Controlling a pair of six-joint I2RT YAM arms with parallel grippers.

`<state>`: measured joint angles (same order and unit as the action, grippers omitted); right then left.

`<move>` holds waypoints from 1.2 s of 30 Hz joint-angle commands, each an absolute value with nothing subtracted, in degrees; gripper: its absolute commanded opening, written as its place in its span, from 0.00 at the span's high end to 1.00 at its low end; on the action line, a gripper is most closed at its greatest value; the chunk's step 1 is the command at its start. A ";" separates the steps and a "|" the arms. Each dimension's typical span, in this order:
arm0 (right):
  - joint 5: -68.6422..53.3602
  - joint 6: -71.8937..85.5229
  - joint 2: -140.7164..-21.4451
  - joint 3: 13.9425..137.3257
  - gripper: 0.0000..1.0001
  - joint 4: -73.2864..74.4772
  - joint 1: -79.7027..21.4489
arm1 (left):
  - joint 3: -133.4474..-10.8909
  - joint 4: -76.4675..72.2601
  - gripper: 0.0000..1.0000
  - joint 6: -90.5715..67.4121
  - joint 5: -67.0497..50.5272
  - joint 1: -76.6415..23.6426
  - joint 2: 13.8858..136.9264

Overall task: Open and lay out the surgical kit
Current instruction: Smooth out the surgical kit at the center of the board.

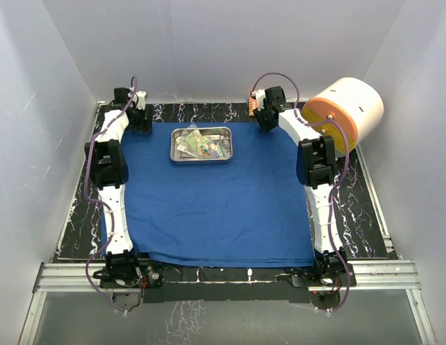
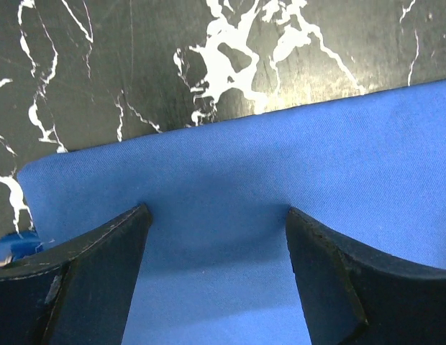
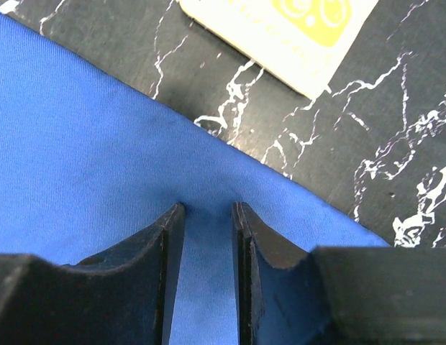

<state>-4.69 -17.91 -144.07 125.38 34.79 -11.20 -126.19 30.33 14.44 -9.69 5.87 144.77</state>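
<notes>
The royal-blue cloth wrap (image 1: 216, 205) of the surgical kit lies spread flat across the table. A shiny steel tray (image 1: 202, 162) sits on its far middle, holding clear packets and steel instruments (image 1: 201, 146) in a jumble. My left gripper (image 1: 139, 108) is down at the cloth's far left corner (image 2: 230, 172). It is open wide (image 2: 216, 210), with both tips resting on the fabric. At the far right corner, my right gripper (image 1: 261, 115) stands with its jaws a narrow gap apart (image 3: 208, 206). Its tips press on the cloth (image 3: 101, 144) just inside the edge.
A big white-and-orange cylinder (image 1: 347, 111) lies at the back right, close to the right arm. A small orange box (image 1: 249, 108) sits beside the right gripper; its pale, yellow-printed face (image 3: 280, 32) lies just beyond the cloth edge. White walls close in on three sides.
</notes>
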 commanded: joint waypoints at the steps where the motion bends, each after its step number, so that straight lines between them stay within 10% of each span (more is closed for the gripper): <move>1: 5.40 -20.68 -152.19 125.92 0.71 37.04 -9.57 | -127.82 35.86 0.24 14.45 -7.54 6.30 151.59; 22: 4.68 -23.56 -152.74 130.17 0.72 34.74 -9.55 | -132.72 33.54 0.23 13.65 -4.26 4.93 153.56; 36: -10.17 -19.16 -136.41 128.44 0.46 36.93 -10.23 | -120.47 28.89 0.19 9.65 -12.82 4.86 131.91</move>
<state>-4.93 -21.19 -145.62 129.60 33.93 -9.69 -120.64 26.74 11.25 -10.11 4.80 140.62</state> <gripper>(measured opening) 0.506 0.798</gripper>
